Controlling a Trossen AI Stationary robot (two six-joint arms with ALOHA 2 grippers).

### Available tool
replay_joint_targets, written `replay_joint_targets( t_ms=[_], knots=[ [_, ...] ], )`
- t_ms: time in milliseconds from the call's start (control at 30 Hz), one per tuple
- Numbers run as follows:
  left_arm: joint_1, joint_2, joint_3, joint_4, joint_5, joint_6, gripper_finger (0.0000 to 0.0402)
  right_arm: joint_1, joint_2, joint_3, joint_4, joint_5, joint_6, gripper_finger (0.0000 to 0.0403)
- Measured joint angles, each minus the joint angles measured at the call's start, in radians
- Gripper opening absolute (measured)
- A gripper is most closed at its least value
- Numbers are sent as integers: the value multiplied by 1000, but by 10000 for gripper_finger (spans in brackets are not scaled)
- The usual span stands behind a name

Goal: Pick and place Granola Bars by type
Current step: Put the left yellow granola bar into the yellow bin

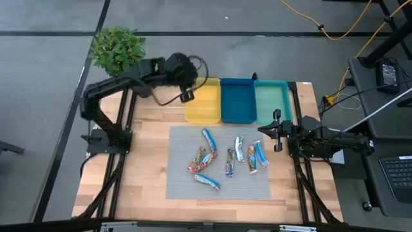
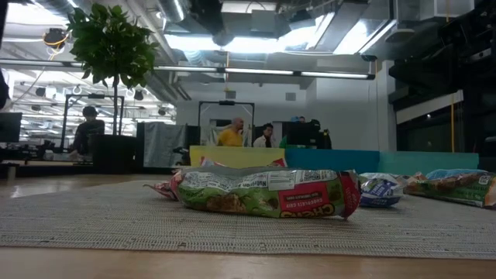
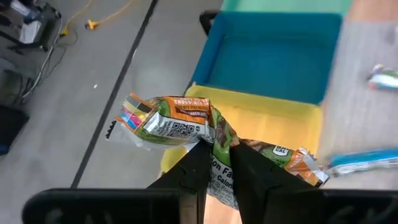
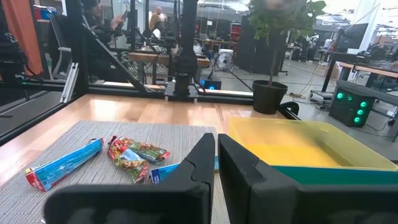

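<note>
mat [image 1: 180, 187]: about seven bars [image 1: 207, 182] unsorted | right gripper [image 1: 278, 131] idle at mat edge, fingers nearly together, empty | my left gripper [image 3: 217, 163] pinching a green-orange bar [image 3: 180, 121] above yellow tray [image 1: 203, 103] | blue tray [image 1: 237, 100], green tray [image 1: 271, 98] look empty (sorting barely started, I judge)

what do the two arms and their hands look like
Both arms are dark, near-black jointed links on black bases at the table's sides. A black cable loops beside the left hand. The right hand has two flat, blocky black fingers without visible markings.
</note>
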Motion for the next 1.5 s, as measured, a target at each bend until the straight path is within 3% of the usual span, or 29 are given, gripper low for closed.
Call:
replay_joint_targets(
  t_ms=[167,300,767,1500],
  knots=[
    [91,139,181,-47,15,48,54,0,0,0,1,0,0,24],
    [152,221,249,-58,90,37,54,0,0,0,0,0,0,24],
    [185,429,252,-60,272,74,54,0,0,0,1,0,0,24],
    [242,642,252,2,326,86,54,0,0,0,1,0,0,24]
  ],
)
